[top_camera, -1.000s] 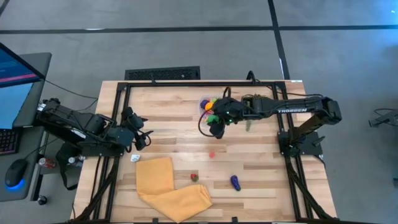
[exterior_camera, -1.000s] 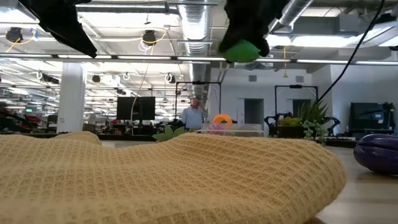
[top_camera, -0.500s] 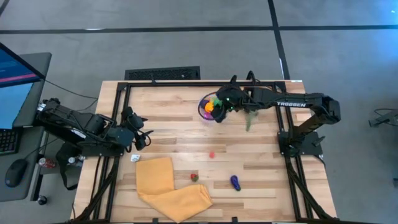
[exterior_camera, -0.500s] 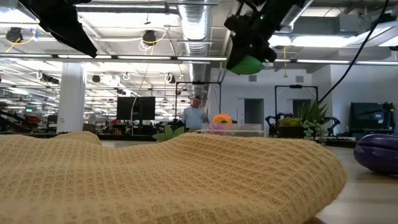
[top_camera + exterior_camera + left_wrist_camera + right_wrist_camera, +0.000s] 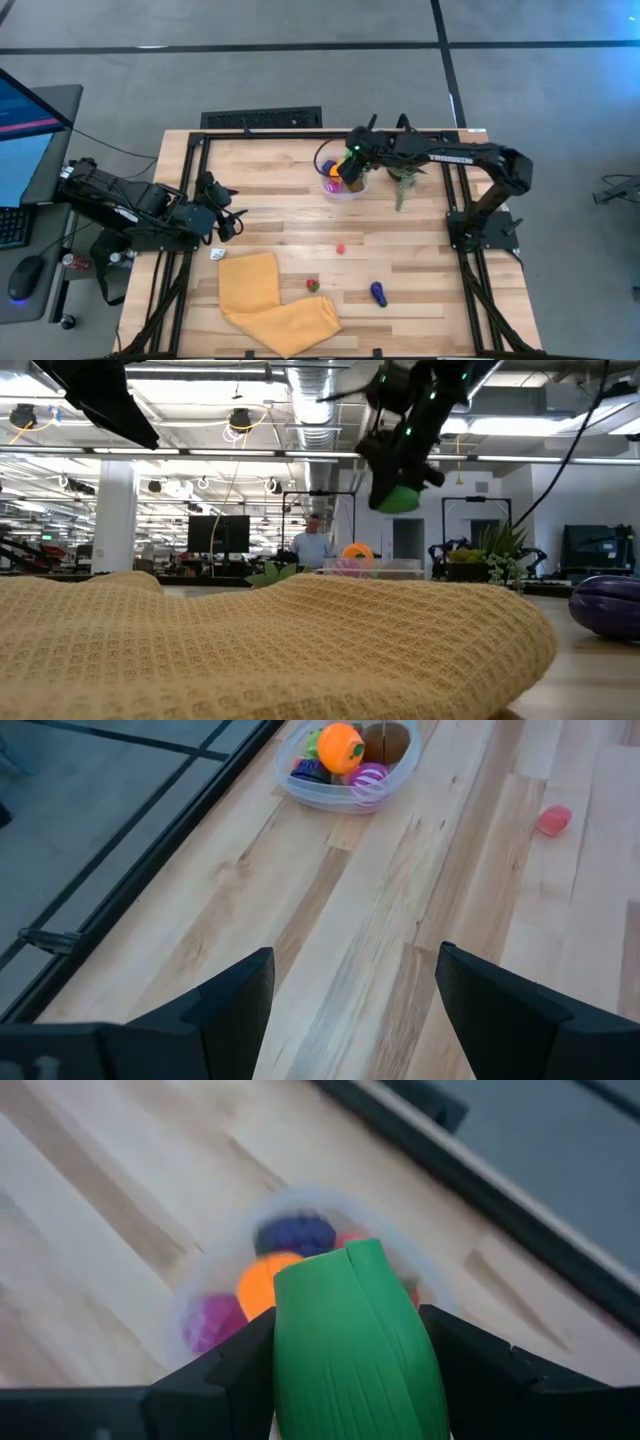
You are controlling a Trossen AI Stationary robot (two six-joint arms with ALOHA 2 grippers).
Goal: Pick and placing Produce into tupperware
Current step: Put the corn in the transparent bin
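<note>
The right gripper (image 5: 345,1370) hung directly over the tub (image 5: 329,186) near the far edge of the table (image 5: 420,250), and its fingers were clamped on a ribbed green vegetable (image 5: 350,1340). Seen from table height, that green piece (image 5: 398,498) sat well above the tub (image 5: 385,569), held in the air and touching nothing below. From the wrist camera, the tub (image 5: 200,1295) lay right under the green piece, already loaded with an orange piece (image 5: 262,1280), a magenta one (image 5: 215,1320) and a dark purple one (image 5: 295,1233).

Over on the near side, three pieces lay loose on the wood: a small pink one (image 5: 340,248), a small red one (image 5: 312,285) just beside the yellow cloth (image 5: 270,300), and a purple one (image 5: 378,293) well apart from the tub. A potted plant (image 5: 402,185) stood just beside the tub.

The left gripper (image 5: 345,995) waited by the table's left edge, fingers spread apart with nothing between them, looking across bare wood at the filled tub (image 5: 300,790) and the pink piece (image 5: 554,819).
</note>
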